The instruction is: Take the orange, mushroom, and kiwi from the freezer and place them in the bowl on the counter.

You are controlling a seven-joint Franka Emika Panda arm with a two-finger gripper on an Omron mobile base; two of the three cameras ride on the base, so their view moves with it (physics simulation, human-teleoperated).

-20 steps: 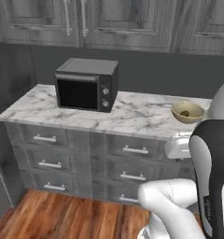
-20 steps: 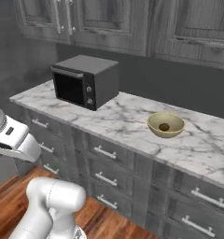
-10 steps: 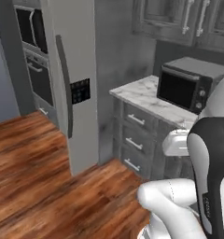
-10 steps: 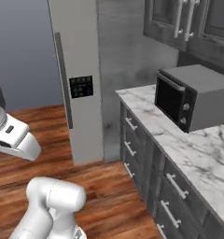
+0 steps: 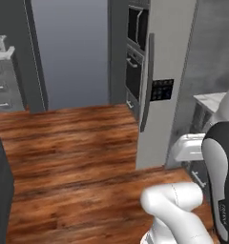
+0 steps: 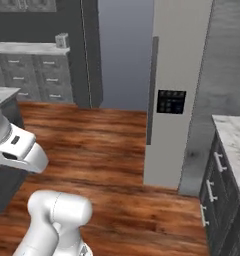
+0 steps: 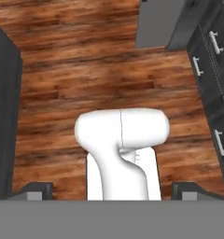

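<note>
End effector points down, jaws wide, over wooden floor.

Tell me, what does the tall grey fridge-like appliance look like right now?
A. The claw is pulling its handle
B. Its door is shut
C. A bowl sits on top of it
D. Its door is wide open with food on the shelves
B: the freezer shows a flat closed front, its long dark handle untouched, and no shelves can be seen.

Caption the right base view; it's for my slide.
Closed grey freezer with its dark handle, across the wooden floor.
</note>
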